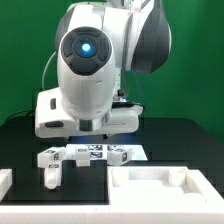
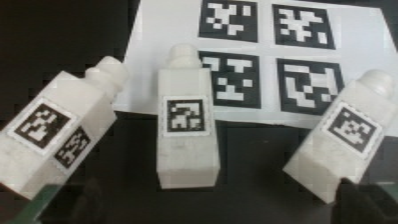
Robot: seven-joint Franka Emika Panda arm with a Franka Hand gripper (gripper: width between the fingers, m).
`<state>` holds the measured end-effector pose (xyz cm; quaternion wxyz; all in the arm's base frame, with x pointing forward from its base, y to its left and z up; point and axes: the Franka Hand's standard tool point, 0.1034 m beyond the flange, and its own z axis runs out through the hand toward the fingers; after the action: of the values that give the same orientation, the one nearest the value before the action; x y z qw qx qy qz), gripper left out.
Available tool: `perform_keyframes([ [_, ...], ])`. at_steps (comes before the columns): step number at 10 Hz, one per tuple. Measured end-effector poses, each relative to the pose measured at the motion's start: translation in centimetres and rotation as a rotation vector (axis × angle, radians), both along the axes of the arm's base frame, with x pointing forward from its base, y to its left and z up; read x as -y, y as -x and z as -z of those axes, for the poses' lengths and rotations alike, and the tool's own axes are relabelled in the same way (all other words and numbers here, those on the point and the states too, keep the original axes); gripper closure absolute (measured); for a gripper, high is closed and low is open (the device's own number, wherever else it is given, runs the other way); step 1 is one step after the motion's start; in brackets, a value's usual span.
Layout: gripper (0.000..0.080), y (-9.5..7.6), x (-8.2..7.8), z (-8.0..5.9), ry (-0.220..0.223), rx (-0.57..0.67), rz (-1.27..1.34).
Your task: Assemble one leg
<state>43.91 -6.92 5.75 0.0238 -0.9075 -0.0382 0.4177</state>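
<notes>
Here, small stubby white plastic tagged legs (image 1: 78,153) line the black bench (image 1: 20,145) at lower centre; the hand (image 1: 92,128) is open.

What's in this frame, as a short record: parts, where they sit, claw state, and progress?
legs: three white tagged pegs in the wrist view, loose on the table, apart from each other
marker board: flat on the table, just beyond the legs
panel: white, tray-shaped, in front at the exterior view's right
table: black
claw: above the legs, gripping nothing that shows; open
progress: no leg seen on the panel
</notes>
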Motion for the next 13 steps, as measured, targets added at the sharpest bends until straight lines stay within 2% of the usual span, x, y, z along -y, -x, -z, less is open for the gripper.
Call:
perform_keyframes([
  [1,0.0151,1.0,0.6,0.9,0.010,-0.026,0.013],
  [2,0.0151,1.5,0.3,1.3,0.027,-0.041,0.022],
  [6,0.0151,1.7,0.1,1.4,0.023,-0.045,0.020],
  [9,0.0151,3.5,0.0,3.5,0.037,-0.071,0.026],
  [12,0.0151,4.2,-0.1,4.8,0.036,-0.071,0.018],
  [13,0.0151,4.2,-0.2,4.8,0.036,-0.071,0.016],
])
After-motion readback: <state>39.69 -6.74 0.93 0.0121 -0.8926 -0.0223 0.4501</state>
